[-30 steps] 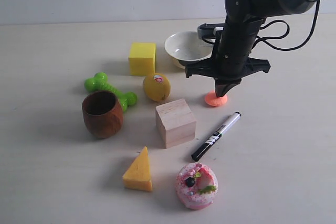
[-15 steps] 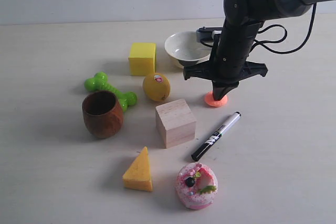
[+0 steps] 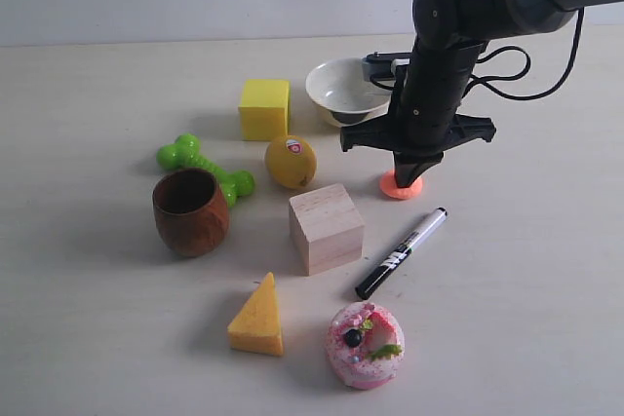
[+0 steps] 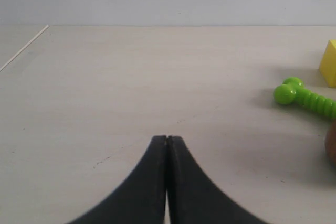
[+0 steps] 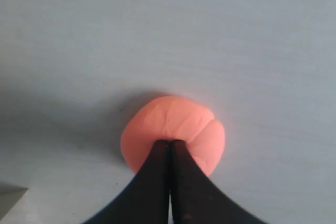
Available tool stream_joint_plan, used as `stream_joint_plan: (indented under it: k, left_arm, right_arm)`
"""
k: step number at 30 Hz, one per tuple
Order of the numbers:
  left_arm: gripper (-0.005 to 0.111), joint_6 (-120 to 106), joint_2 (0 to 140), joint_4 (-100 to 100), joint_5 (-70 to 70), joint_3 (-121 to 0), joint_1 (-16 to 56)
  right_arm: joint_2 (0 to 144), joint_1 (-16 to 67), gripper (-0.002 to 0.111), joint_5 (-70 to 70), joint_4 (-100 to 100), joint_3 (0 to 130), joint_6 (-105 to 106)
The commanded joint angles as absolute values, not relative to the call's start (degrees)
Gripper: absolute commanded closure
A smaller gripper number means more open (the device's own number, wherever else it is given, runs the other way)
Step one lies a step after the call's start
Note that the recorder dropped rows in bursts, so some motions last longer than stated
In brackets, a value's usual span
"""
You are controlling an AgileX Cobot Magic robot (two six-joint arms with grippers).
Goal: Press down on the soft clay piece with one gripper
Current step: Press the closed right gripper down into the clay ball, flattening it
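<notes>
The soft clay piece [image 3: 401, 185], a small salmon-orange blob, lies on the table between the white bowl and the marker. My right gripper [image 3: 409, 178] points straight down with its shut tips resting on the clay's top. In the right wrist view the clay [image 5: 181, 121] bulges around the closed tips of the right gripper [image 5: 169, 142]. My left gripper [image 4: 167, 138] is shut and hovers over bare table far to the left; the exterior view does not show it.
A white bowl [image 3: 343, 91] stands just behind the right arm. A black marker [image 3: 402, 252] lies in front of the clay. Nearby: wooden cube [image 3: 326, 227], lemon [image 3: 291, 162], yellow block [image 3: 264, 109], green dumbbell toy [image 3: 203, 169], brown cup [image 3: 190, 211], orange-yellow wedge [image 3: 257, 319], pink donut [image 3: 366, 344].
The right gripper has shifted slightly down onto the clay, which looks a little flatter. The left gripper shows no change.
</notes>
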State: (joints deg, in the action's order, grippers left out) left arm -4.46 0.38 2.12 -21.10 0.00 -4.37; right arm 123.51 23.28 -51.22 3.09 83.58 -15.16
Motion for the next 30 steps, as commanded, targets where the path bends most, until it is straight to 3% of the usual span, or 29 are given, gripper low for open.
stream_joint_plan:
  k: [1,30]
  left_arm:
    - [0.107,-4.4,0.0,2.2,-20.6,0.0,-4.1]
    - [0.107,-4.4,0.0,2.2,-20.6,0.0,-4.1]
  right_arm:
    - [124.8,23.3,0.108,-50.6,1.2,83.2,-15.0]
    - [128.4,23.3,0.108,-50.9,0.0,83.2,-15.0]
